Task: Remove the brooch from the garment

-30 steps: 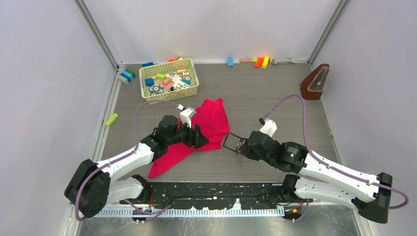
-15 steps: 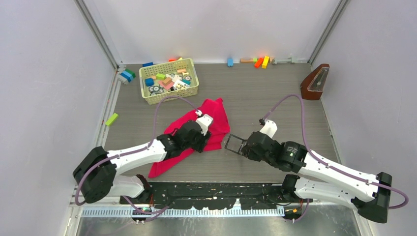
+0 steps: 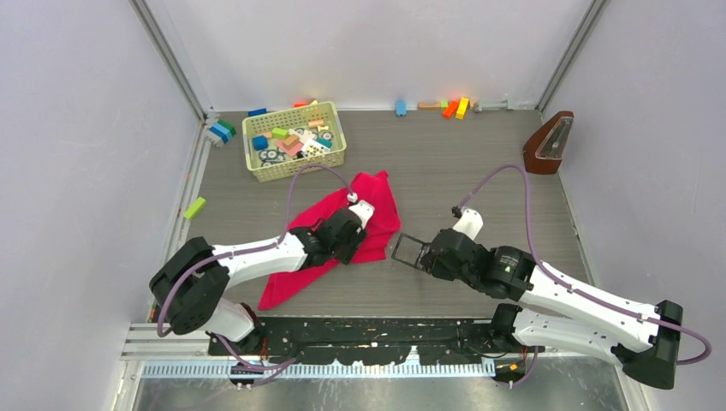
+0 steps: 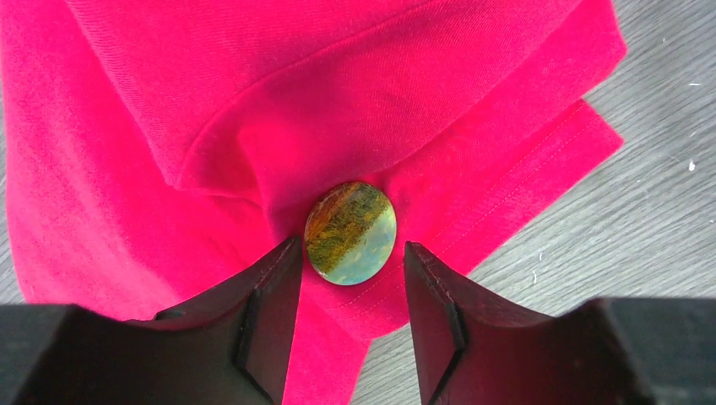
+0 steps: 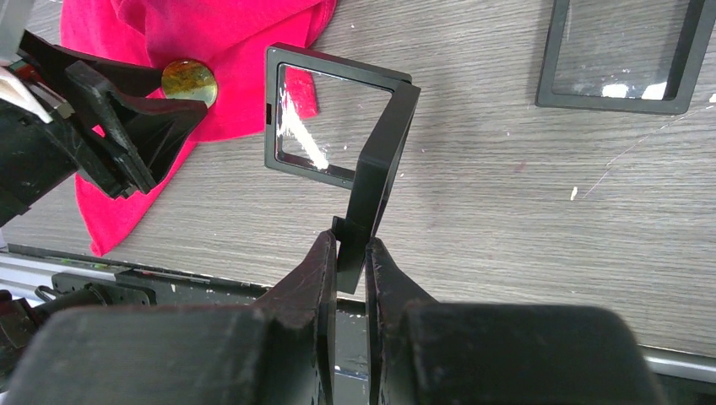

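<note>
Left hand (image 4: 350, 246), swung down low over the garment (image 4: 169, 126) since a second ago, fingers spread either side of the brooch (image 4: 350, 234) pinned near the cloth's hem on the bench (image 5: 523, 194); right hand (image 5: 350, 253) pinching a tilted black square frame (image 5: 384, 135) by its edge.

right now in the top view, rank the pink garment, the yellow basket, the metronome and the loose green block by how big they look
1. garment, largest even with part of it hidden
2. basket
3. metronome
4. green block, clearly smallest

All four sit on the table, so nearness hardly skews this.
</note>
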Controlling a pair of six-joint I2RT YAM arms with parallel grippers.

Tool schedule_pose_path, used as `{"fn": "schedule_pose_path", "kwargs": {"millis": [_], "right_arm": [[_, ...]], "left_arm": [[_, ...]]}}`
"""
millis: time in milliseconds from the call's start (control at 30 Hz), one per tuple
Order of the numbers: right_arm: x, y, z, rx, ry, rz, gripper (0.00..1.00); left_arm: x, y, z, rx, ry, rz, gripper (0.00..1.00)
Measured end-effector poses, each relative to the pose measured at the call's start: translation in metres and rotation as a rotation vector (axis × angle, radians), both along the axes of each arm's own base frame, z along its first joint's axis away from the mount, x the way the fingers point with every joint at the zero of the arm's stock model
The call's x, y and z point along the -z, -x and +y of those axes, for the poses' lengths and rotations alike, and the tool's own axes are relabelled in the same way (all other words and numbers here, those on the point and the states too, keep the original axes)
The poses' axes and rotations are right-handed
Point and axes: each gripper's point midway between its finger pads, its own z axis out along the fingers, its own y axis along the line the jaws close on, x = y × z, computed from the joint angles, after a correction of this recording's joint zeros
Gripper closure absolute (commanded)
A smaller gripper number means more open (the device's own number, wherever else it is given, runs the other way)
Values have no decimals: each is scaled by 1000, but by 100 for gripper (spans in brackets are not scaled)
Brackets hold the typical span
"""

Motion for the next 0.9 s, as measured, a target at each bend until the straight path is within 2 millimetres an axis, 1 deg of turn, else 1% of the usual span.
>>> {"fn": "schedule_pose_path", "kwargs": {"millis": [133, 333, 567, 700, 900], "right_arm": [[0, 0, 0, 1, 1, 0, 98], [0, -1, -1, 1, 3, -1, 98], [0, 0, -1, 0, -2, 3, 98], [-1, 0, -1, 1, -10, 0, 98], [3, 1, -4, 1, -7, 4, 98]], "left_arm": [[6, 1, 1, 0, -27, 22, 49], [9, 0, 1, -2, -50, 36, 46], [22, -2, 3, -14, -122, 69, 46], [20, -4, 3, -26, -162, 47, 46], [19, -6, 3, -48, -236, 2, 48]]}}
